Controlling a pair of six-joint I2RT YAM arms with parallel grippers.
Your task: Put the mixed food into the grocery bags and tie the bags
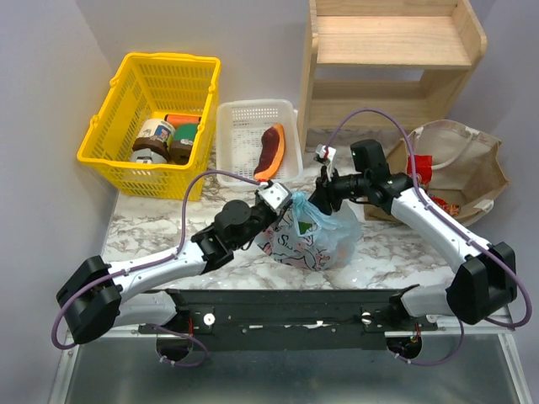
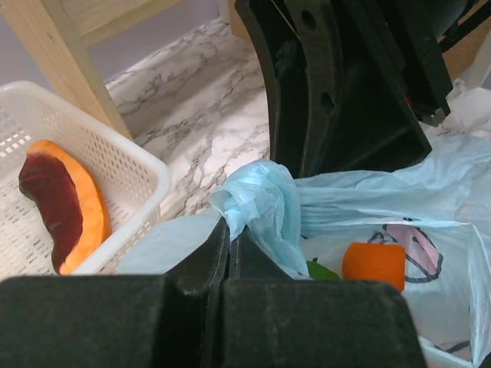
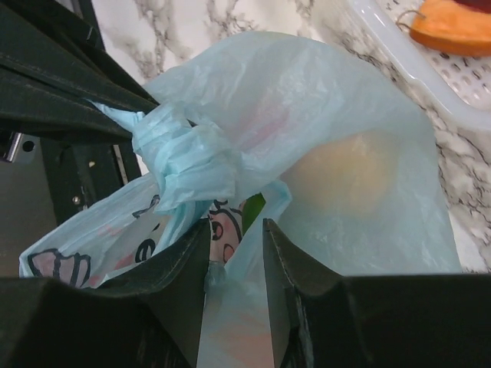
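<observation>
While two bags are out on the table (image 1: 152,220), only one sits at the fingers: the blue bag (image 1: 324,237), lying between the two arms. The brown bag (image 1: 473,172) stands well off to the outer side of the right fingers (image 3: 184,270), with at least two red packets (image 1: 419,168) showing in its mouth.

The left fingers (image 2: 211,257) are pressed together and pinch one twisted strand (image 2: 261,201) of the blue bag's top, which bunches up just above their tips. The right fingers stand a little apart, and bag film fills the gap between them; whether they squeeze it cannot be told. Just above and to the left of their tips sits one gathered knot (image 3: 173,149) of blue film, with the left arm's black fingers reaching it from the far side.

Three pieces of food show through the blue bag: one orange piece (image 2: 374,264) and one green piece (image 2: 322,270) just right of the left fingers, and one pale yellow round fruit (image 3: 349,180) above and right of the right fingers.

Beyond the left fingers lies one white tray (image 1: 227,143) holding one purple-and-orange wedge (image 1: 271,151). One yellow basket (image 1: 135,177) with jars (image 1: 153,135) stands farther left, and one wooden shelf (image 1: 387,50) stands behind.
</observation>
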